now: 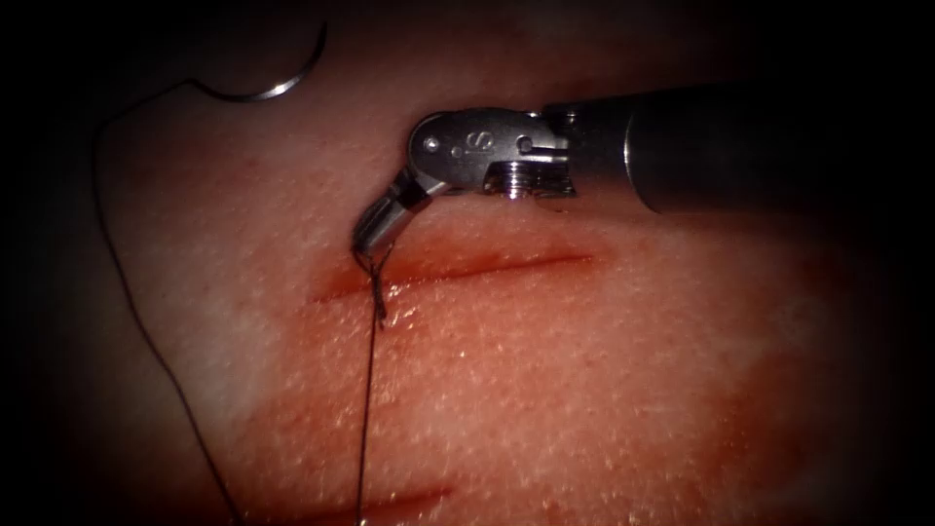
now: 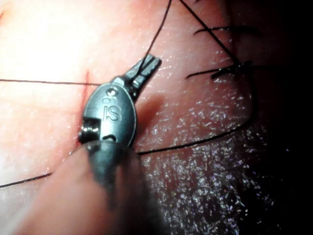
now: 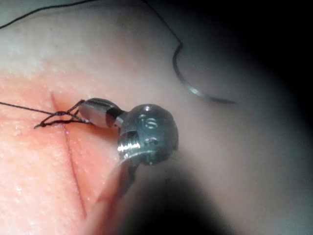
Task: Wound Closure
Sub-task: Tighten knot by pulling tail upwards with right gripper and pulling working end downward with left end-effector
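The thin dark thread [image 1: 368, 409] is pinched in the steel right tool [image 1: 372, 237] at the reddened cut [image 1: 458, 273], seemingly for tension, the curved silver needle [image 1: 278, 86] left free, well beyond the cut.

Tissue [image 1: 545, 390]: pale pink, speckled w/ fine glints, red fluid [image 1: 458, 268] along the cut. Thread [image 1: 366, 409]: black. Needle [image 1: 268, 90]: silver, shiny. Right claw [image 1: 375, 229]: grey metal, dark shaft behind.
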You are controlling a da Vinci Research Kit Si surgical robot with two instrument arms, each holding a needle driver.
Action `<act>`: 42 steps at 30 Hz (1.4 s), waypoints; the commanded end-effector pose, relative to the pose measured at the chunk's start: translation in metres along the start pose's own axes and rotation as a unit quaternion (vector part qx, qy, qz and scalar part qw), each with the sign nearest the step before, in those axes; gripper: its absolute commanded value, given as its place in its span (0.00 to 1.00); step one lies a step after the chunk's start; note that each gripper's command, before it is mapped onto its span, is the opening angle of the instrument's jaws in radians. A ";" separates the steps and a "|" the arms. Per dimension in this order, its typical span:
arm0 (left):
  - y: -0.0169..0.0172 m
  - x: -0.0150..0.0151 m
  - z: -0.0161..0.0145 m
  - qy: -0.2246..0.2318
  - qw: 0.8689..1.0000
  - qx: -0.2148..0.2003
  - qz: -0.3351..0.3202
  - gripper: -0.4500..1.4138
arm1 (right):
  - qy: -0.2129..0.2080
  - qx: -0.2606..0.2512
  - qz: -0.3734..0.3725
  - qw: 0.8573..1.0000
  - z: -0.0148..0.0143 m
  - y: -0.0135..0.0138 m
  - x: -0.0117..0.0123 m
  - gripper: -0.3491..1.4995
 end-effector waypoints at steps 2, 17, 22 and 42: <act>0.0001 -0.0010 0.0009 0.004 1.000 -0.012 0.004 0.00 | 0.000 -0.001 -0.004 1.000 0.0005 0.0010 0.0001 0.00; 0.0015 -0.0019 0.0045 0.014 0.997 -0.073 0.007 0.00 | 0.006 -0.070 0.020 0.997 -0.0005 0.0029 -0.0008 0.00; 0.0020 -0.0028 0.0053 0.010 0.996 -0.091 0.001 0.00 | 0.007 -0.096 0.032 0.995 -0.0005 0.0038 -0.0011 0.00; 0.0064 -0.0042 0.0091 0.005 0.978 -0.210 -0.013 0.00 | -0.018 -0.157 0.004 0.988 -0.0008 0.0042 -0.0011 0.00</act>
